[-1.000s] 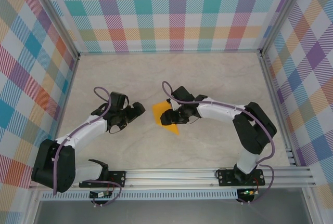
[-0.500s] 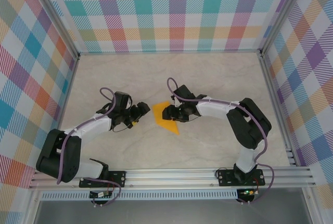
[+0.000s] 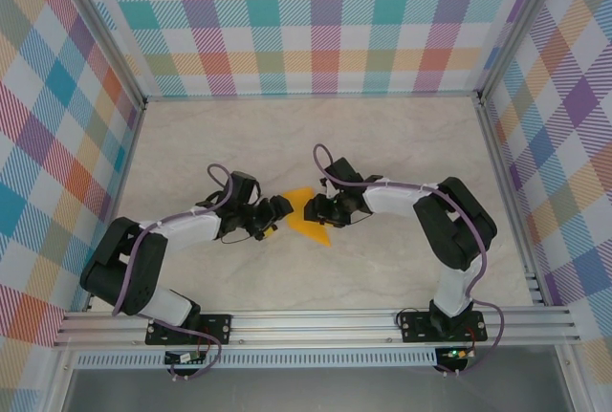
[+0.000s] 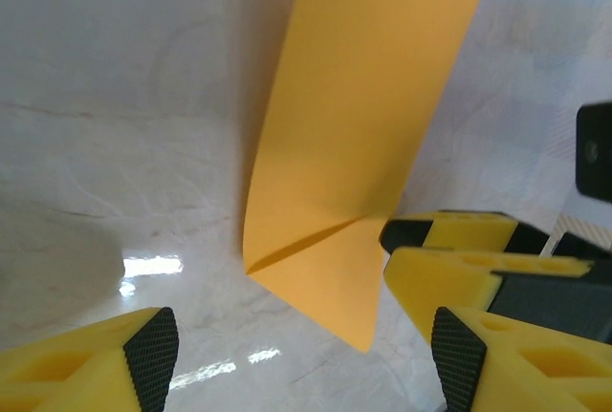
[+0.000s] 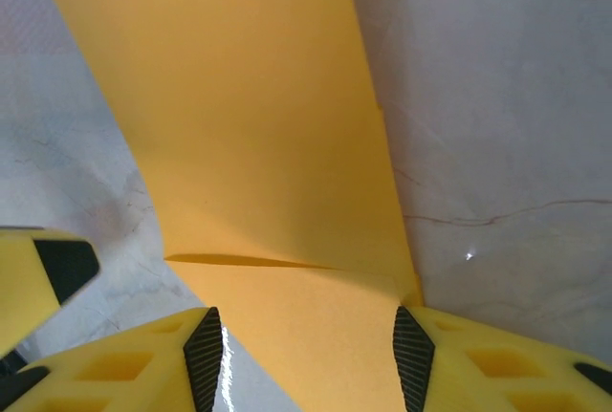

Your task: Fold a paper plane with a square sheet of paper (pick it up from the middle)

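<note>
**A:** Where is the square sheet of paper (image 3: 311,229)?

**B:** Flat on the bench (image 3: 382,144), with a crease (image 5: 249,261) across one end. The two arms meet over it, one on each side.

**A:** Why both so low and so close?

**B:** My reading is that thin paper lying flat offers nothing to pinch. If it has to come up from the middle, one arm probably steadies or bunches it while the other works an edge free.

**A:** And the right gripper (image 5: 307,359)?

**B:** Its jaws straddle the creased end of the sheet, roughly half open. One of the pads (image 5: 411,355) sits right at the sheet's edge. A strip of bare bench shows between the other pad and the sheet, so I'd say there's no hold on it. From the wrist view I can't be sure the nearer pad actually touches.

**A:** The left gripper (image 4: 304,359)?

**B:** It's just beside the sheet's left side, with its jaws wide and nothing in them. The sheet's pointed corner lies just ahead, in the gap between its fingers, so it looks placed to take that corner.
</note>
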`<state>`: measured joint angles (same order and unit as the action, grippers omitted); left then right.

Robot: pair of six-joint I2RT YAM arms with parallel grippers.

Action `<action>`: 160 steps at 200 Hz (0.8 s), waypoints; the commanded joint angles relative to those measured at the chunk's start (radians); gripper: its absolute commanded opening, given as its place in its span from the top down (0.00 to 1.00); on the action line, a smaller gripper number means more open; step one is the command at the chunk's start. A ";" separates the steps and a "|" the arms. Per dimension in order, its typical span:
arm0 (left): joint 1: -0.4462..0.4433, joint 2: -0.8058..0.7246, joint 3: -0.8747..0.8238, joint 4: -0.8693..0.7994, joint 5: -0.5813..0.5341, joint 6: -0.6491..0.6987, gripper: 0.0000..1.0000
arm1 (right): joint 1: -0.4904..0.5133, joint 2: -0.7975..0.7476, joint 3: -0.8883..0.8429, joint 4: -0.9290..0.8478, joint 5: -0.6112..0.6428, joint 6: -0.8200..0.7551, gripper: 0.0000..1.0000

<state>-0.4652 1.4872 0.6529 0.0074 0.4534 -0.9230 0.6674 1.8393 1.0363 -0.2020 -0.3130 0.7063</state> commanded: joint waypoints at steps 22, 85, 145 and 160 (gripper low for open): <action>-0.042 0.060 0.036 0.020 0.028 -0.023 0.29 | -0.035 0.035 -0.037 0.023 -0.064 0.023 0.50; -0.064 0.123 0.055 0.098 0.044 -0.060 0.48 | -0.058 0.036 -0.068 0.044 -0.087 0.024 0.51; -0.069 0.162 0.077 0.111 0.044 -0.057 0.56 | -0.063 0.029 -0.080 0.051 -0.093 0.020 0.52; -0.069 0.171 0.079 0.117 0.045 -0.058 0.57 | -0.065 0.029 -0.081 0.053 -0.094 0.017 0.52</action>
<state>-0.5224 1.6333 0.7059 0.1059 0.4828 -0.9802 0.6102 1.8450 0.9840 -0.1196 -0.4320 0.7258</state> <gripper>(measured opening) 0.439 0.484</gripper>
